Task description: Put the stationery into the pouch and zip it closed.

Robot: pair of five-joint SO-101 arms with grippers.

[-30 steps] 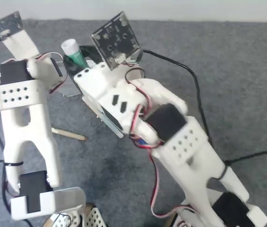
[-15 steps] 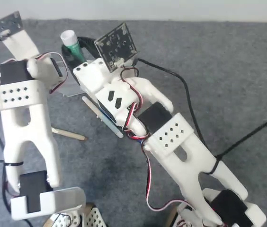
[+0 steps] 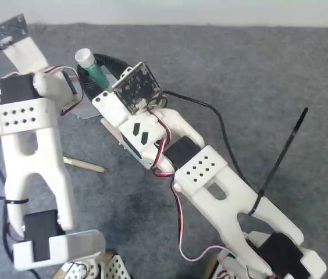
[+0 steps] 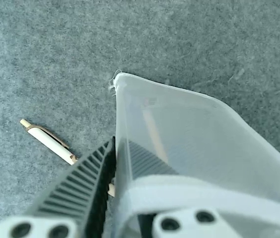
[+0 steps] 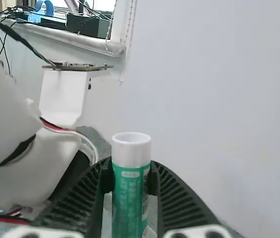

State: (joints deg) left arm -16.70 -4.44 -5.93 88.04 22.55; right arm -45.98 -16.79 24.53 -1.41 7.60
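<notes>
Right arm point(image 3: 210, 174) lower, claw point(image 5: 130, 173) around green glue stick point(image 3: 90, 65).

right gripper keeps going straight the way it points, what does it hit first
Probably the white wall, the held glue stick leading; the right gripper aims just beside the left arm, but depth is unclear.

translucent frosted plastic pouch point(image 4: 194, 129), rough grey felt table point(image 4: 45, 44), glossy green plastic glue stick point(image 5: 128, 193)
</notes>
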